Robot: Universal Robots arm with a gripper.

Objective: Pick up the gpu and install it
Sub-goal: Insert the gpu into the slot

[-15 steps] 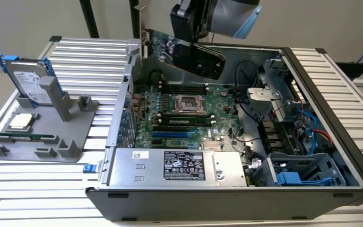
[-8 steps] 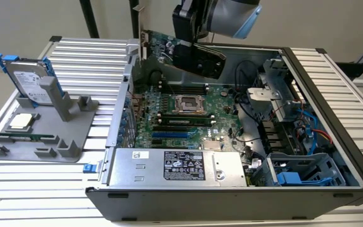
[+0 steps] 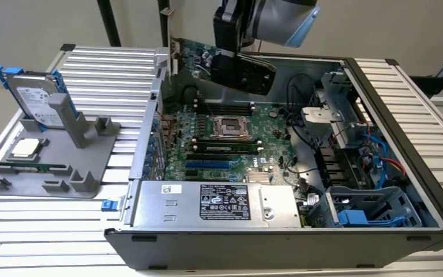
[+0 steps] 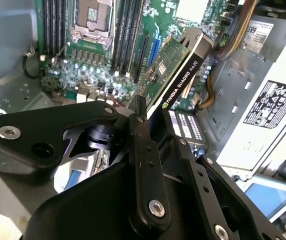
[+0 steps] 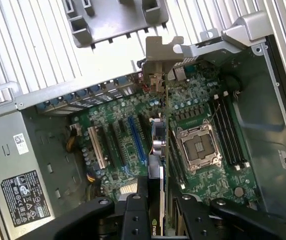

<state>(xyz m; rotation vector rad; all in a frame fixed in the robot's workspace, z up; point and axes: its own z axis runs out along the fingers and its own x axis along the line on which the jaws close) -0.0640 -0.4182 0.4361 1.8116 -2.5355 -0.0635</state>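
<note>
Exterior view, gpu [image 3: 196, 56] gripped in tool [image 3: 228, 53], tilted above motherboard [image 3: 271, 124]

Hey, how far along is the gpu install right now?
Done: the gpu is picked up, clamped in the gripper. In hand: it hangs tilted above the motherboard. Left: it is not seated in any slot; the blue slot is bare.

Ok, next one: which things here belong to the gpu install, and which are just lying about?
Part of the job: the gpu, clamped in the tool above the open computer case; the motherboard with its expansion slots.
Lying about: the hard drive, memory stick and square chip on the grey holder; the power supply.
</note>
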